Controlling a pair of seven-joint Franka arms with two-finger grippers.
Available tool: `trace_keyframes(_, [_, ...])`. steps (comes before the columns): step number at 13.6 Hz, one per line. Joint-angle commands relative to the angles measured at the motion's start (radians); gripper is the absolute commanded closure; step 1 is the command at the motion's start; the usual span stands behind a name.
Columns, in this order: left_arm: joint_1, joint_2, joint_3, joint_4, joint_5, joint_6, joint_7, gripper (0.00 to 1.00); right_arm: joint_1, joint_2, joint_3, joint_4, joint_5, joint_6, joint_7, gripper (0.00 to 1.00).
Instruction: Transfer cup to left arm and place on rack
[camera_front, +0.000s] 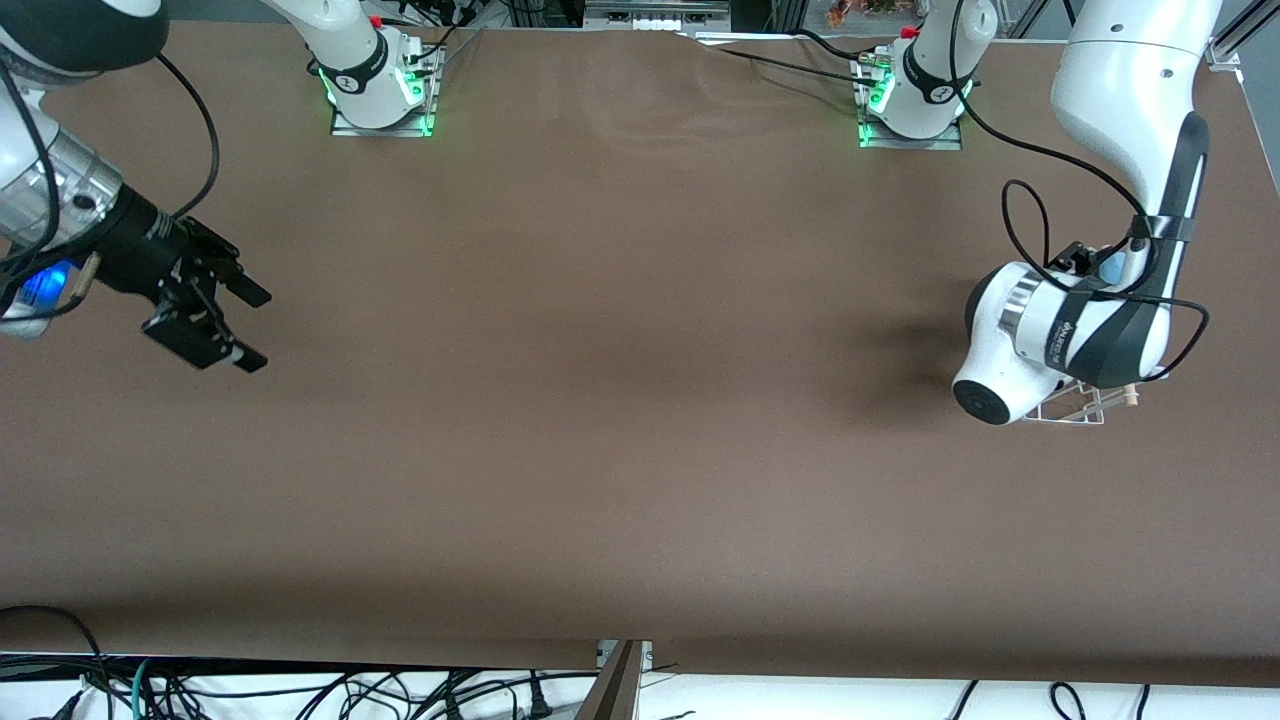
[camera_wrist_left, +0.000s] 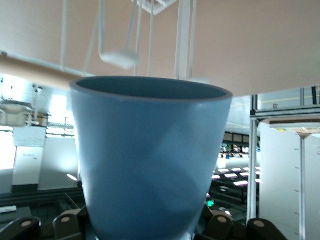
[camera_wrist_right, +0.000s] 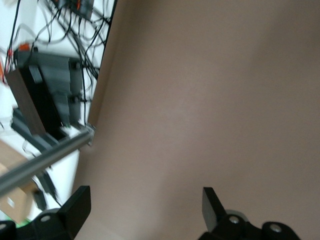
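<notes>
Cup first: from my seat I see the light-blue tumbler filling the left wrist view, its narrow base down between the left jaws, which are clamped on it, and its open rim turned toward the rack. Around the cup's base I can make out the black knuckles of the left gripper, and just past the rim the white wires, a rounded white hook tip and the pale wooden dowel of the rack sit close against the brown desk. In the front view the left arm is folded down over the rack at its own end of the desk, and its white wrist covers most of the rack, so I only see a corner of wire frame and a dowel end poking out beneath it; a sliver of blue shows by the arm's elbow, but I cannot tell whether the cup touches the rack. The right gripper moves over bare desk at the right arm's end, its black jaws spread wide with nothing between them, and its wrist view confirms the two fingers well apart above the brown surface near the desk's edge.
</notes>
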Motion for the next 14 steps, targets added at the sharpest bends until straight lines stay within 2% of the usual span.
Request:
trace_keyframes(1, [0.000, -0.031, -0.007, -0.020, 0.029, -0.046, 0.021, 0.94, -0.035, -0.131, 0.007, -0.162, -0.021, -0.019, -0.289, 0.01])
trace_keyframes(3, [0.005, -0.033, -0.008, -0.087, 0.055, -0.043, 0.018, 0.95, -0.076, -0.157, 0.007, -0.179, -0.090, -0.118, -0.412, 0.01])
trace_keyframes(6, [-0.009, -0.073, -0.022, -0.245, 0.113, -0.034, -0.005, 0.99, -0.076, -0.201, 0.007, -0.227, -0.261, -0.278, -0.796, 0.02])
trace_keyframes(9, [-0.009, -0.064, -0.024, -0.272, 0.142, -0.011, -0.042, 0.99, -0.089, -0.193, 0.007, -0.182, -0.279, -0.330, -0.948, 0.02])
trace_keyframes(11, [-0.008, -0.048, -0.024, -0.276, 0.147, -0.009, -0.094, 0.99, -0.090, -0.132, 0.014, -0.097, -0.332, -0.402, -0.952, 0.02])
trace_keyframes(14, [-0.015, -0.013, -0.025, -0.279, 0.150, -0.005, -0.123, 0.96, -0.093, 0.021, 0.016, 0.067, -0.331, -0.445, -0.977, 0.02])
